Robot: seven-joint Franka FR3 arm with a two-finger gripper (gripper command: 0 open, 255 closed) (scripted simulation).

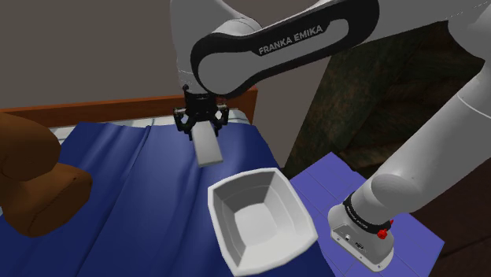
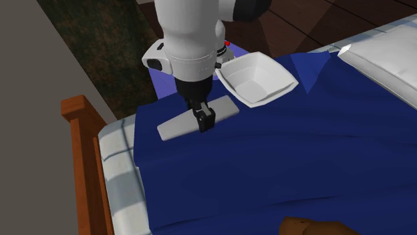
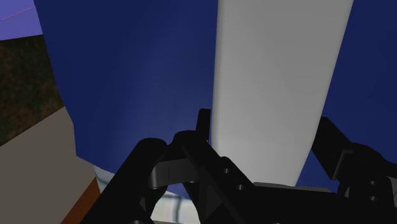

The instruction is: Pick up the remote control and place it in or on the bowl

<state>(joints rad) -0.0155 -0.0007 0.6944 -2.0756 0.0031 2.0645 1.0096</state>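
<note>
End effector (image 2: pixel 204 125) clasping grey remote control (image 2: pixel 175 126), middle hidden by fingers (image 2: pixel 206 119), bowl (image 2: pixel 279 69) near

Remote (image 1: pixel 208 147) is held above bed (image 1: pixel 134 177), beside bowl (image 1: pixel 223 206).

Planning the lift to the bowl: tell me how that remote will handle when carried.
The remote looks like a flat, rigid slab, so it probably won't flop or roll. Its smooth faces may be slippery; being long, it could pivot between the jaws clasping its edges.
</note>
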